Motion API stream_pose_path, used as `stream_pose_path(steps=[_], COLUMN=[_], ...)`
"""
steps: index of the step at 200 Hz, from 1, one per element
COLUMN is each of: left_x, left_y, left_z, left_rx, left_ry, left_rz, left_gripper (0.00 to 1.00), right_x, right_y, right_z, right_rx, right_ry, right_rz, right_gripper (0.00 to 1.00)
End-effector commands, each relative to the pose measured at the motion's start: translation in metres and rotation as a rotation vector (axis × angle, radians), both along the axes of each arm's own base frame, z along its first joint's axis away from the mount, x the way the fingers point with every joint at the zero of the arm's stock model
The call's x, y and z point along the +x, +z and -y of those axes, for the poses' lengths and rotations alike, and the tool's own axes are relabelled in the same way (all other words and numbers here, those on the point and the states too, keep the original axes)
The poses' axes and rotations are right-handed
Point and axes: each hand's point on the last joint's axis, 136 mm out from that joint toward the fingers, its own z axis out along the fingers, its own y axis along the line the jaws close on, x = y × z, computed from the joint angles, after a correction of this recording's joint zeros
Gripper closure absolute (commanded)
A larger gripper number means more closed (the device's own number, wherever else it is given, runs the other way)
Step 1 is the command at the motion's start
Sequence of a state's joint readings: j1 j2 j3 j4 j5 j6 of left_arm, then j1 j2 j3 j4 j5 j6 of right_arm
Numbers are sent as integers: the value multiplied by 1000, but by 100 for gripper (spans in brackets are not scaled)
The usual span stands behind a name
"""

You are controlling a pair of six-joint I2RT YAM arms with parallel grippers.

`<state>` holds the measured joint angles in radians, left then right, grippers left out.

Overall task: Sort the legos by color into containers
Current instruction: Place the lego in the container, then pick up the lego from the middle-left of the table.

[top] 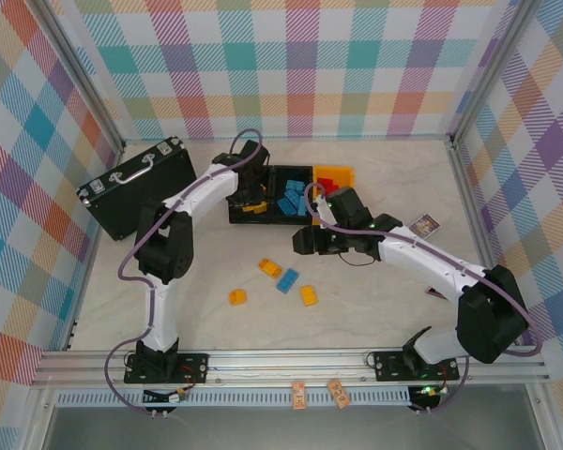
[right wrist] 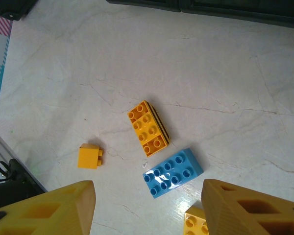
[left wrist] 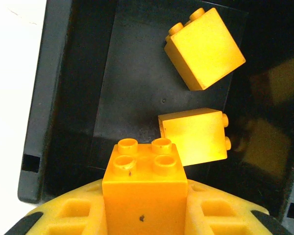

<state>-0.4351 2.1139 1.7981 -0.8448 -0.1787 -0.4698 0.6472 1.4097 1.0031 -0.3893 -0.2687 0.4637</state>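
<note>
My left gripper point(top: 251, 193) hangs over the left black container point(top: 236, 214) and is shut on a yellow-orange lego point(left wrist: 144, 188), studs pointing away. Below it, two more yellow legos point(left wrist: 204, 47) point(left wrist: 193, 136) lie on that container's floor point(left wrist: 127, 73). The middle black container point(top: 279, 174) holds blue legos point(top: 290, 198). The orange-yellow container point(top: 338, 172) holds red ones. My right gripper point(right wrist: 147, 210) is open above the table, over a blue lego point(right wrist: 172, 172), a long yellow lego point(right wrist: 148, 128), a small yellow one point(right wrist: 89, 156) and another yellow one point(right wrist: 195, 225).
A larger black case with metal trim point(top: 136, 187) stands at the back left, close to the left arm. A small card point(top: 424, 224) lies behind the right arm. The loose legos point(top: 287, 280) sit mid-table in front of the containers. Checked walls enclose the table.
</note>
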Motion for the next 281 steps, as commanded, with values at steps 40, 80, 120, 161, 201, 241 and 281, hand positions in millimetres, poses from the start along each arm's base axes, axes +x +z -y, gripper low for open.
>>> stream_pose_path(steps=[40,80,120,161,201,241,281], left_x=[2,-10,-42,-84,-126,-171,-220], left_y=[15,43,59,58,51,28,-4], left_z=[-5,2,7,6,1,-9,-11], left_rx=[7,-37,-83,-109,-126,-164,-155], left_ry=[5,-19,-52,-70,-62,18,73], left_rz=[18,61,62,20,-34,-104,-178], left_gripper=[50,50,48,46,45,40,31], right_x=[2,2,3,0,-8,-12,-12], right_y=[6,7,8,12,17,13,10], right_z=[1,2,-1,-6,-11,-12,-15], right_rx=[15,12,15,16,32,30,44], right_ry=[-14,-7,17,83,162,180,185], right_rz=[14,22,23,30,42,31,15], right_gripper=[41,41,41,41,41,40,41])
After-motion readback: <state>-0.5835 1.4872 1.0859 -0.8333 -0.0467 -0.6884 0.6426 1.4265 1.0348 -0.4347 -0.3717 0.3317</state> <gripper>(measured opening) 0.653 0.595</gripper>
